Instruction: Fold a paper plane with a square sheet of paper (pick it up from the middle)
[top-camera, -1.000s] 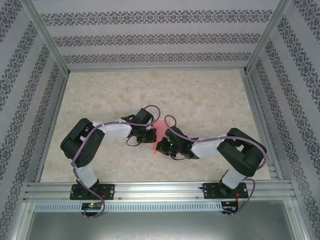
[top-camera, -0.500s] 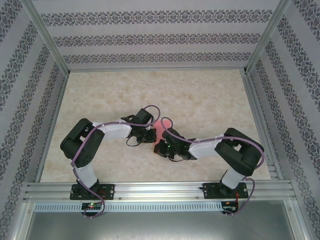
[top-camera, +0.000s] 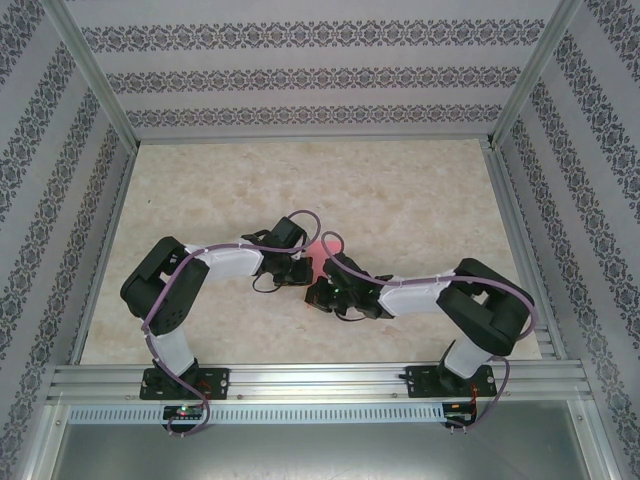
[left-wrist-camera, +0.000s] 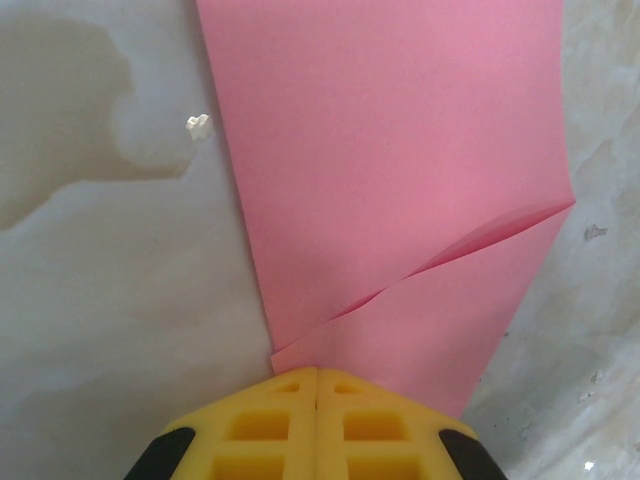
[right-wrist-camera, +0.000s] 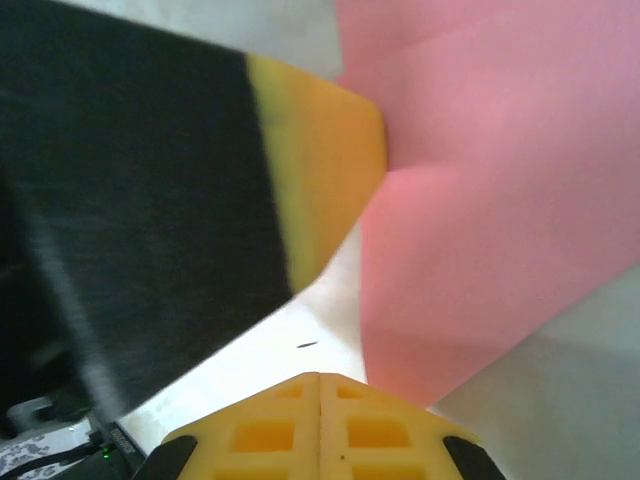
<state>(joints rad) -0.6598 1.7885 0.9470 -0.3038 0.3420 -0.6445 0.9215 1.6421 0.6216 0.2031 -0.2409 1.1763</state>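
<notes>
The square sheet of paper (left-wrist-camera: 400, 150) is pink-red and lies on the table with folds in it; one flap's edge runs aslant across its near part. My left gripper (left-wrist-camera: 318, 372) is shut, its yellow tips resting at the sheet's near corner. In the right wrist view the sheet (right-wrist-camera: 480, 200) lies to the right, its near corner just beside my shut right gripper (right-wrist-camera: 318, 378). The left gripper's yellow and black finger (right-wrist-camera: 320, 170) touches the sheet's edge there. From above, both grippers (top-camera: 305, 268) (top-camera: 318, 290) meet at mid table, and a small bit of the sheet (top-camera: 316, 249) shows between them.
The pale marbled table (top-camera: 400, 200) is walled by patterned panels and aluminium rails (top-camera: 320, 380). A tiny white crumb (left-wrist-camera: 198, 124) lies left of the sheet. Purple cables loop over both arms.
My right gripper has slid left and a little away from the bases, closing on the left gripper and covering more of the sheet. The left arm has stayed put.
</notes>
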